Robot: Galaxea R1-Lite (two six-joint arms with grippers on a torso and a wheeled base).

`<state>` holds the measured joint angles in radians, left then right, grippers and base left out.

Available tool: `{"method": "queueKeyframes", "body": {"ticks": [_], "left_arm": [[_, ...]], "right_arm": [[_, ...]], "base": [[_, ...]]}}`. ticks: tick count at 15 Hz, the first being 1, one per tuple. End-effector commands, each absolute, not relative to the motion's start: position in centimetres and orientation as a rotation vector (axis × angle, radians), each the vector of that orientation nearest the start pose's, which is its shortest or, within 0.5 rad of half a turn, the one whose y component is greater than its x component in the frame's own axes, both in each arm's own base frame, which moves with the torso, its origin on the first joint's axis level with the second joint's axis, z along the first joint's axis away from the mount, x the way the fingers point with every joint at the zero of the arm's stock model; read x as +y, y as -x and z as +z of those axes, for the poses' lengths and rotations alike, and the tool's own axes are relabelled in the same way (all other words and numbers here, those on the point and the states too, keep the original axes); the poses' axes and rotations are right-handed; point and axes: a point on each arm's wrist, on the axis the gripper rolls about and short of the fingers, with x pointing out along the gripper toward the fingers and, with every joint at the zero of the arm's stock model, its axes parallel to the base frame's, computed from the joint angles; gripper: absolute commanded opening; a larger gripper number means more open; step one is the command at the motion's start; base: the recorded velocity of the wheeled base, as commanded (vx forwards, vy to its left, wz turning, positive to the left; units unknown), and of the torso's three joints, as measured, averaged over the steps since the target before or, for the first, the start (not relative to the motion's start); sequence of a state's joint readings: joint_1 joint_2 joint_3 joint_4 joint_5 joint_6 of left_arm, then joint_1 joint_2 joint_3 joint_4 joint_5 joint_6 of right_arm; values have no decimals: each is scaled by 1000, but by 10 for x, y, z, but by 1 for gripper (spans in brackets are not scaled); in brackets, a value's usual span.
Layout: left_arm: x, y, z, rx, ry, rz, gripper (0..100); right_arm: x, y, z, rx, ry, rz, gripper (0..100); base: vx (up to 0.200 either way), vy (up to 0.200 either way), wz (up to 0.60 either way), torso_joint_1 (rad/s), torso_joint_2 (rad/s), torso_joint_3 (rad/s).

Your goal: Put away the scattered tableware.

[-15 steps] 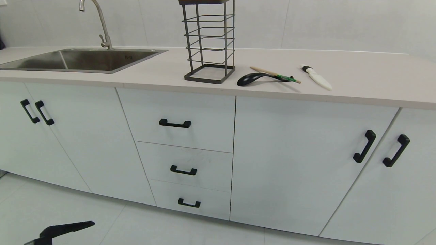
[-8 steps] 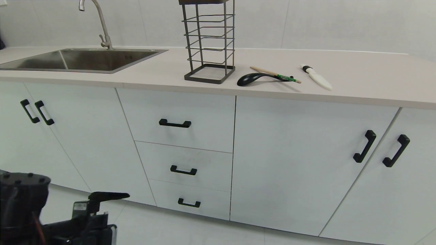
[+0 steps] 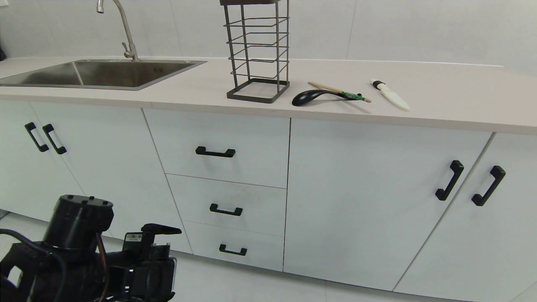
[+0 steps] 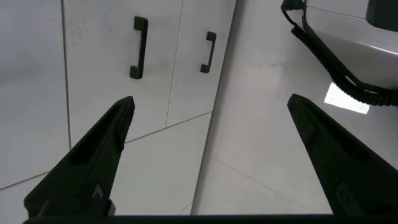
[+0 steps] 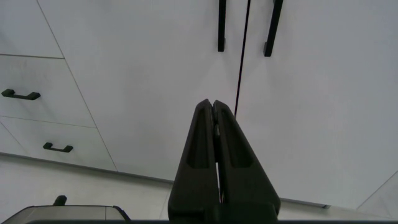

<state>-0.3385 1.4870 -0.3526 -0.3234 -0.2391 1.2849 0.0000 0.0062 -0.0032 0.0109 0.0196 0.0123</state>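
On the counter to the right of a tall black wire rack lie a black spoon, a pair of wooden chopsticks and a white knife with a black band. My left gripper is low in front of the cabinets, far below the counter, open with nothing between its fingers; the left arm sits at the bottom left of the head view. My right gripper is shut and empty, facing two cabinet doors.
A steel sink with a faucet is set into the counter at the left. Below the counter are three drawers and cabinet doors with black handles. White tiled floor lies in front.
My left arm has risen into the head view from the bottom left, moving up and to the right. The tableware has not moved.
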Motion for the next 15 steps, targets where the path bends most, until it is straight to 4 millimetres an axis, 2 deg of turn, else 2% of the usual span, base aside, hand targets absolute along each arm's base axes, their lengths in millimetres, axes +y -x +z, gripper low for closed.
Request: {"method": "queueKeyframes", "body": {"ticks": [1, 6, 10, 15], "left_arm": [[-75, -184, 94, 370, -1224, -1020, 100], [-91, -217, 86, 372, -1234, -1027, 100], [-100, -240, 69, 369, -1235, -1025, 100], [-108, -251, 49, 363, -1240, -1036, 100]], "right_arm": [[0, 22, 75, 15, -12, 20, 0], [0, 22, 75, 17, -12, 20, 0], [0, 22, 75, 15, -12, 20, 0], [0, 22, 75, 15, -12, 20, 0]], "base": [[0, 0, 0, 0, 0, 0], [0, 0, 0, 0, 0, 0], [0, 0, 0, 0, 0, 0], [0, 0, 0, 0, 0, 0]]}}
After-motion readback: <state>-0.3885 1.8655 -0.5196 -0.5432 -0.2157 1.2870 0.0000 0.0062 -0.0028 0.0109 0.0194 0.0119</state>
